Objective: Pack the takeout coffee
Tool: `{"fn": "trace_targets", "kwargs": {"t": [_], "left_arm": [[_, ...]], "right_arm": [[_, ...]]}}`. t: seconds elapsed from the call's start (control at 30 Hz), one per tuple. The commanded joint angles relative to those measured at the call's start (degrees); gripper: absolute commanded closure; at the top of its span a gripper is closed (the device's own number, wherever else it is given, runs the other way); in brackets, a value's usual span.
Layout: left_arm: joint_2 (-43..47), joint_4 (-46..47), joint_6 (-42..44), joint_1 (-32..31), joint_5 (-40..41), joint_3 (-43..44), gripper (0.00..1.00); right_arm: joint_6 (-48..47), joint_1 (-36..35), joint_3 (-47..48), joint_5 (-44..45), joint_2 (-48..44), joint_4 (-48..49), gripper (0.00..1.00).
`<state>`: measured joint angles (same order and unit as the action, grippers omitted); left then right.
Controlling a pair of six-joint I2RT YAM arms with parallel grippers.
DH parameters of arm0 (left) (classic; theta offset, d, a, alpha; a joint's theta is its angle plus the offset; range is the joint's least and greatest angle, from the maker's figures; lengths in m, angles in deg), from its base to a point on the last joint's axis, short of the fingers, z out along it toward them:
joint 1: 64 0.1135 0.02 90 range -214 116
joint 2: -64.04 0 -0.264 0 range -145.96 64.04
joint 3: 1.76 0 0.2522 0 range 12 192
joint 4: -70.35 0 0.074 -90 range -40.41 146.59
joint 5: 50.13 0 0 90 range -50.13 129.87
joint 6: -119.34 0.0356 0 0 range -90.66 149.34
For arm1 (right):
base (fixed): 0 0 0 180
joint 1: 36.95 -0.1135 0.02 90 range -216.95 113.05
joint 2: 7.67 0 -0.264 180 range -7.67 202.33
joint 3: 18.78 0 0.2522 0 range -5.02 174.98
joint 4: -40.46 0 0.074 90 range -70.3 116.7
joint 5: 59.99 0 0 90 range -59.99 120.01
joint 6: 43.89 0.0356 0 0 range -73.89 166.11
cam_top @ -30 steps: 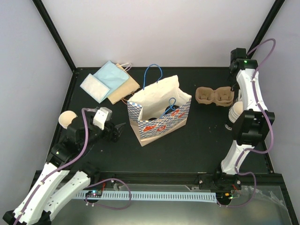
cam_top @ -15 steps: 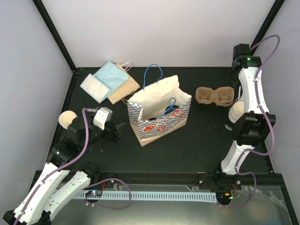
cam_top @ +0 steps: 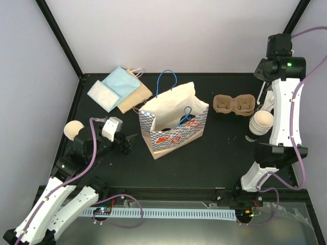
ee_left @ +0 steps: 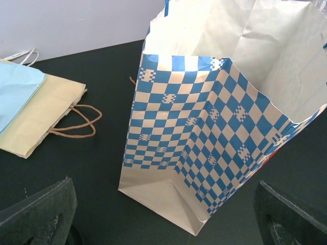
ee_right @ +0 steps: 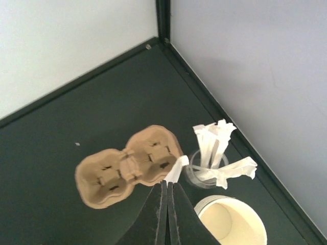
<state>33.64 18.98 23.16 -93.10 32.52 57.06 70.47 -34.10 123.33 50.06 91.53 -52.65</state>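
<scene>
While the brown moulded-pulp two-hole cup tray lies unfilled at mid-frame, the right gripper hangs above it, clenched and seemingly pinching a white stir stick; the left gripper is spread. Packing looks well along, with black-lidded cups already in the bag: next comes carrying the held white stick there.

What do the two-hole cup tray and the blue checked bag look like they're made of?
The cup tray looks like moulded paper pulp: brown, matte, with soft rounded edges. The bag looks like thin paper, printed outside, plain white inside, with sharp creases.
</scene>
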Motion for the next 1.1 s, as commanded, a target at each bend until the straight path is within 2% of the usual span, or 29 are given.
{"fn": "trace_targets", "kwargs": {"t": [0.0, 0.17, 0.47, 0.53, 0.8, 1.07], "left_arm": [[-0.1, 1.5, 0.0, 0.2, -1.0, 0.0, 0.03], [-0.2, 1.7, 0.0, 0.2, -1.5, -0.1, 0.03], [-0.7, 2.4, 0.2, 0.2, -2.5, -0.6, 0.03], [-1.2, 2.6, 0.3, 0.2, -3.2, -0.7, 0.03], [-2.6, 3.5, 0.7, 0.2, -7.8, -1.3, 0.03], [-2.0, 3.2, 0.9, 0.3, -7.3, -1.5, 0.03]], "right_arm": [[0.0, -0.9, 5.2, -7.5, -4.4, -2.3, 0.99], [-0.7, -1.2, 5.5, -21.0, -10.6, 2.0, 0.99], [2.8, -1.3, -10.2, -60.5, -25.4, 23.9, 0.99], [4.3, -2.0, -12.2, -66.0, -27.1, 27.2, 0.99], [10.1, -4.0, -21.5, -76.4, -32.7, 37.4, 0.96], [8.9, -6.8, -28.6, -73.4, -33.6, 39.5, 0.95]]}}
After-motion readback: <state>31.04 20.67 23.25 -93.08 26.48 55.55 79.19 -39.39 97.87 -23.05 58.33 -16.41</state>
